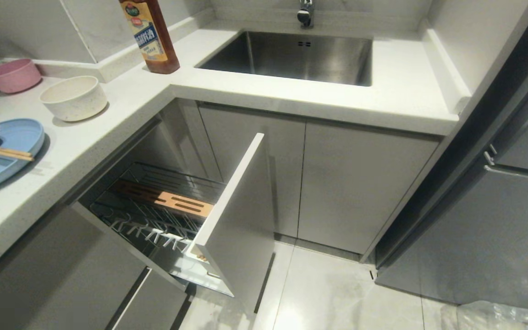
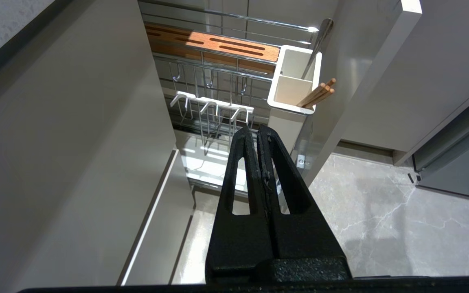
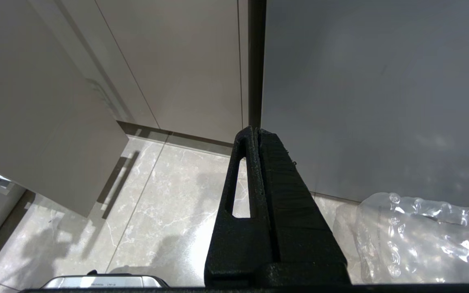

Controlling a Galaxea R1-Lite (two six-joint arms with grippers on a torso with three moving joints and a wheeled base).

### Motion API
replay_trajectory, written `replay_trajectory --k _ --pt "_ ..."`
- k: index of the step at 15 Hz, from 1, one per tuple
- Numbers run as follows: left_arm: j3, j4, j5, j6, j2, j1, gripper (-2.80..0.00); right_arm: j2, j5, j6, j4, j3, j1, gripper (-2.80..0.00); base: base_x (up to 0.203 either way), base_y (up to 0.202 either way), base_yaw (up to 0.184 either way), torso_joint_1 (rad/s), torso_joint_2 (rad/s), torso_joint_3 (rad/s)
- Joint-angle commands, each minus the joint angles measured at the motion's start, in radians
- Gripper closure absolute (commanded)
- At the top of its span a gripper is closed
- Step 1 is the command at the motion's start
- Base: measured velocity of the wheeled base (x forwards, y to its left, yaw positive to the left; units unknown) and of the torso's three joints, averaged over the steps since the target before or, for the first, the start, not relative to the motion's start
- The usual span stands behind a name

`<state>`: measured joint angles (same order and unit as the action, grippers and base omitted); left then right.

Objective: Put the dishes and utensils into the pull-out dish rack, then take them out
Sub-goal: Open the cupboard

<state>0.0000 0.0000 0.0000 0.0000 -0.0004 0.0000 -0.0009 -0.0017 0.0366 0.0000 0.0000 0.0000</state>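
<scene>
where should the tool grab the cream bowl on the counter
Grip the cream bowl by its rim, coming from above with one finger inside and one outside. It stands upright and open-mouthed, too wide to span, and the rim side toward the counter edge has nothing beside it.

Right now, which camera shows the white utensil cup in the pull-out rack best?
The left wrist view: the utensil cup is in full sight, chopsticks standing in it. The head view shows only a sliver of it behind the drawer front. The right wrist view misses it.
</scene>
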Motion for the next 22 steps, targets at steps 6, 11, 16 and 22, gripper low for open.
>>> replay_trajectory --k 6,11,16,22 --pt "0.0 0.0 0.0 0.0 0.0 0.0 0.0 0.001 0.0 0.0 0.0 0.0 0.001 0.0 0.0 0.0 0.0 -0.093 0.24 0.141" --pt "0.0 0.0 0.0 0.0 0.0 0.0 0.0 0.001 0.0 0.0 0.0 0.0 0.0 0.0 0.0 0.0 0.0 -0.134 0.39 0.256" --pt "0.0 0.0 0.0 0.0 0.0 0.0 0.0 0.001 0.0 0.0 0.0 0.0 0.0 0.0 0.0 0.0 0.0 -0.015 0.05 0.033" --pt "-0.033 0.006 0.0 0.013 0.001 0.0 0.0 0.001 0.0 0.0 0.0 0.0 0.0 0.0 0.0 0.0 0.0 0.0 0.0 0.0"
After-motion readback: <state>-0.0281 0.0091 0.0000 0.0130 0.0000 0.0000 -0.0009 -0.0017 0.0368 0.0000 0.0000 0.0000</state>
